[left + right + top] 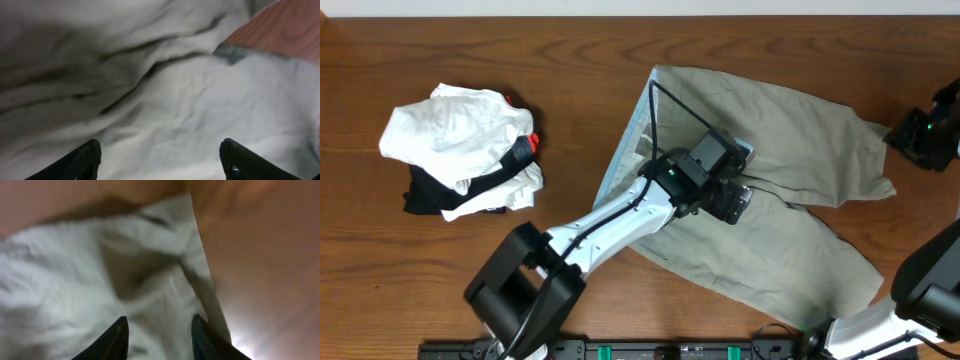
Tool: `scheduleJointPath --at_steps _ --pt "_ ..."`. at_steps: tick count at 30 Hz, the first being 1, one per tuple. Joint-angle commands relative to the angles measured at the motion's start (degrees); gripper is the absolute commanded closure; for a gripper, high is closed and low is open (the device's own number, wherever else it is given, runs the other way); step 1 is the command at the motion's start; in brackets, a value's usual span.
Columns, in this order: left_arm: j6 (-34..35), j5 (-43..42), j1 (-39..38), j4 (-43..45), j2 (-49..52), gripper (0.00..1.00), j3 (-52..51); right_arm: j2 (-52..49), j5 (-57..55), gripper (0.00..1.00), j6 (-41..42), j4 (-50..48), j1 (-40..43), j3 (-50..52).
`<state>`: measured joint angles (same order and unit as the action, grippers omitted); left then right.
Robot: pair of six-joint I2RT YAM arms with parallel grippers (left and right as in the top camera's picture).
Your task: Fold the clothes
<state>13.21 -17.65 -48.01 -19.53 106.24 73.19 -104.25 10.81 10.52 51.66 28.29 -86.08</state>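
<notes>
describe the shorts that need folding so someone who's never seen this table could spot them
On the wooden table, look right of the middle, away from the heap at the left end. The shorts lie spread out as one wide grey-green cloth with a pale blue waistband along their left edge. The heap is bunched white and black with a red bit.

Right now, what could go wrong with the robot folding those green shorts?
The left claw hangs open over wrinkled cloth in the middle of the shorts; it might pinch only one wrinkle and bunch them up. The right claw is open at the shorts' edge beside bare table, so it could miss the cloth.
</notes>
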Motion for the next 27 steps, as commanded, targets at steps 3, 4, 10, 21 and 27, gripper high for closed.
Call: scheduleJointPath --at_steps 3,4,10,21,27 --pt "-0.55 0.09 0.02 -2.78 3.61 0.34 0.81 -6.45 2.67 0.71 3.19 -5.81 0.02 0.02" --pt "-0.55 0.11 0.02 -3.3 3.98 0.36 0.81 -7.28 4.13 0.73 3.17 -6.47 0.02 0.02" --pt "-0.46 1.9 0.04 -10.36 5.01 0.78 0.74 -13.0 11.56 0.84 3.08 -7.89 -0.79 0.02" --pt "2.54 11.15 1.64 -24.81 5.01 0.93 0.48 -21.7 -0.74 0.98 3.19 -18.16 -2.05 0.02" --pt "2.49 13.79 3.8 -29.11 4.98 0.93 0.48 -23.02 -7.43 0.99 3.23 -23.02 -0.85 -0.28"
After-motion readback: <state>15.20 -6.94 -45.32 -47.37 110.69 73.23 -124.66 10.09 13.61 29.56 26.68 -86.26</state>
